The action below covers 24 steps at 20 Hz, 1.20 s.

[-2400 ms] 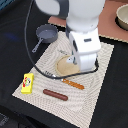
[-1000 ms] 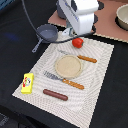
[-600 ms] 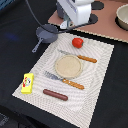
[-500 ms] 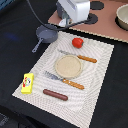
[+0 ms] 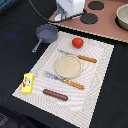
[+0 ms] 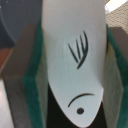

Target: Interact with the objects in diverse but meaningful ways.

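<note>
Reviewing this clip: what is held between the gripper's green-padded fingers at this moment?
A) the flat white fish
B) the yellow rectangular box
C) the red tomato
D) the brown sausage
A: the wrist view shows the flat white fish with black drawn markings between the green-padded fingers, while the red tomato, brown sausage and yellow rectangular box lie on the placemat.

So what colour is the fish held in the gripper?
The fish is white with black line markings, seen best in the wrist view, between the gripper's green pads.

arm (image 5: 70, 9): white casing | black cable | jaws: green-lined, dark
</note>
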Available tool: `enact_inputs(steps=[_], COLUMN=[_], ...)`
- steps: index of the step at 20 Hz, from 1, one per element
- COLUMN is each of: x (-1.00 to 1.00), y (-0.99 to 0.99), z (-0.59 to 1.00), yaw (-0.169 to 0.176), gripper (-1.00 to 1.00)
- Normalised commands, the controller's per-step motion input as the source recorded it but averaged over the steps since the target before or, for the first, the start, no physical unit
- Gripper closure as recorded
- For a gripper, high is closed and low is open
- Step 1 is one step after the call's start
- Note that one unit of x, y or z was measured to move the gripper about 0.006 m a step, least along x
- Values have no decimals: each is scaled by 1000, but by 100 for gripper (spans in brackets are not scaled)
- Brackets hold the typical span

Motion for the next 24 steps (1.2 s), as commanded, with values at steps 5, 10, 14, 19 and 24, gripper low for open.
enact_inputs(steps=[5,10,14,19,24], x=[-763,-956,-839,-438,-359], y=[-2,64,2,-89,-239], z=[-339,-320,-314,-205,-325], yaw=[16,39,28,6,0], gripper=[100,100,100,100,100])
